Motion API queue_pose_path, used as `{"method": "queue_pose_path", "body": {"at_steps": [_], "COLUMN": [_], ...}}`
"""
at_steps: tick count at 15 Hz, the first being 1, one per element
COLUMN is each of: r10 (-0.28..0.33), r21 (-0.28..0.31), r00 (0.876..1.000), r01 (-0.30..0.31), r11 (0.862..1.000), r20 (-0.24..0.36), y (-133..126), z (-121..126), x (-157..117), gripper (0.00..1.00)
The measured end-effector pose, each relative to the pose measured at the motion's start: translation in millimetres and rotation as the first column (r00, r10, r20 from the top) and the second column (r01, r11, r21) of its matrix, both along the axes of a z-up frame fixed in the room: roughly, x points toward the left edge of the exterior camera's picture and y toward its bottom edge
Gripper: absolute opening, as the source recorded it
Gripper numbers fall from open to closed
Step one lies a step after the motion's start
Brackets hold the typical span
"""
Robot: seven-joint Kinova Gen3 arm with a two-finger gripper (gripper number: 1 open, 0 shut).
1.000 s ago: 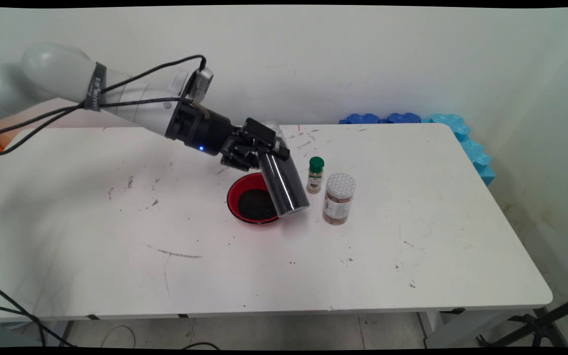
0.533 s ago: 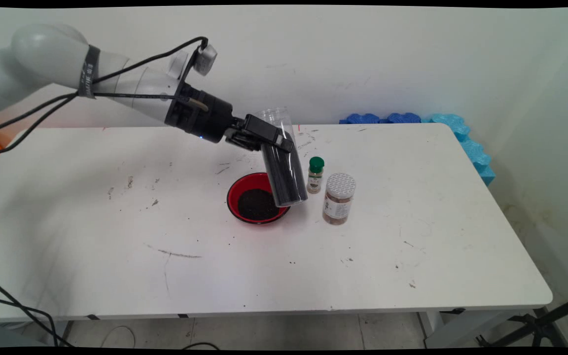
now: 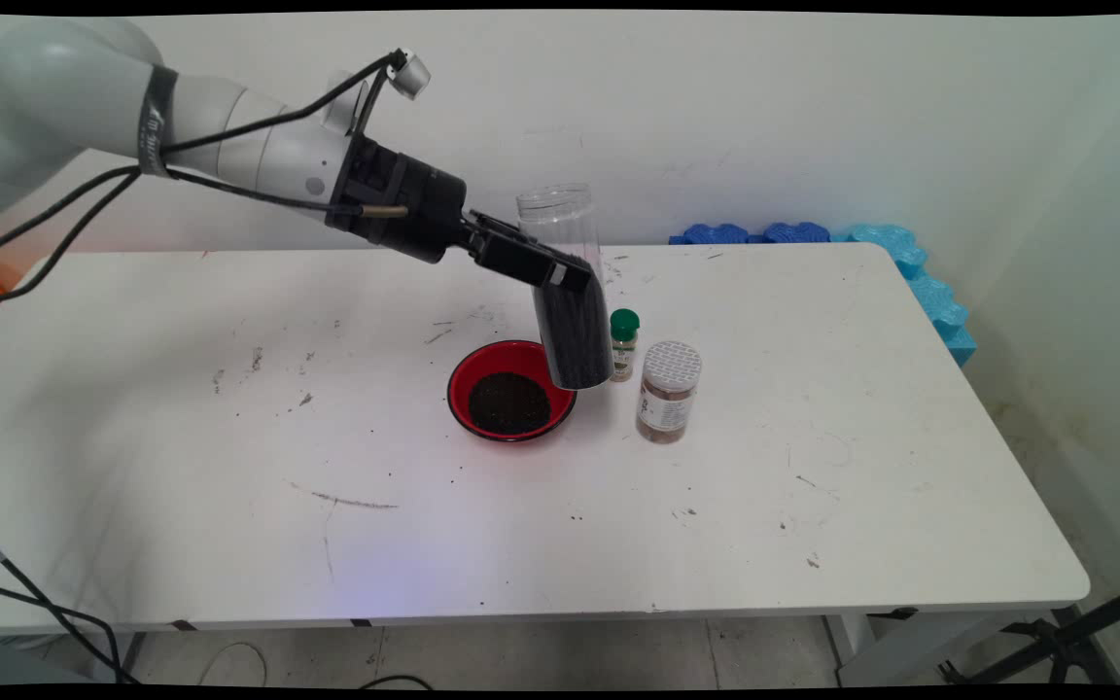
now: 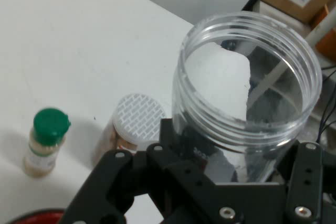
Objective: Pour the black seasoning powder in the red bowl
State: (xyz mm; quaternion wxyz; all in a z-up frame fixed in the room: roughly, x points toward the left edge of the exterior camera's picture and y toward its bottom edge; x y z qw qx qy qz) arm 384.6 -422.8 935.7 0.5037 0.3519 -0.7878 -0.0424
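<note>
A white robot arm reaches in from the upper left over a scuffed white tabletop (image 3: 813,486). Its black two-finger end effector (image 3: 560,277) is clamped around a tall clear plastic jar (image 3: 568,292) with a threaded, lidless mouth. The jar is held off the tabletop, nearly upright and slightly tilted, with its open mouth at the top and its lower part filled with dark granules. In the hand view the jar (image 4: 247,103) fills the right, its open rim facing the camera, with the end effector's black linkage (image 4: 226,182) closed against its sides.

The jar's base hangs just above the right rim of a small red bowl (image 3: 511,390), which sits on the tabletop and holds a heap of the same dark granules.

Just right of the jar stands a small spice bottle with a green cap (image 3: 623,344), upright; it carries a label, but the writing is too small to read. Near it, further right and closer to the camera, stands a squat clear jar with a white perforated lid (image 3: 667,392), filled with brown contents; its label is also unreadable.

Blue foam pieces (image 3: 871,243) lie along the tabletop's far right edge by the wall.
</note>
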Motion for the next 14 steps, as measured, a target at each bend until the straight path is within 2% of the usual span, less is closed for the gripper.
{"method": "queue_pose_path", "body": {"at_steps": [3,6,9,14], "r10": [-0.071,-0.120,-0.151,-0.179], "r21": [-0.117,-0.192,-0.234,-0.269], "r00": [0.996,0.988,0.978,0.967], "r01": [0.076,0.137,0.183,0.224], "r11": [0.990,0.972,0.955,0.937], "r20": [0.050,0.101,0.145,0.183], "y": [8,17,26,35], "z": [6,9,10,12], "x": [-5,-9,-13,-17], "gripper": [0.00,0.00,0.00,0.00]}}
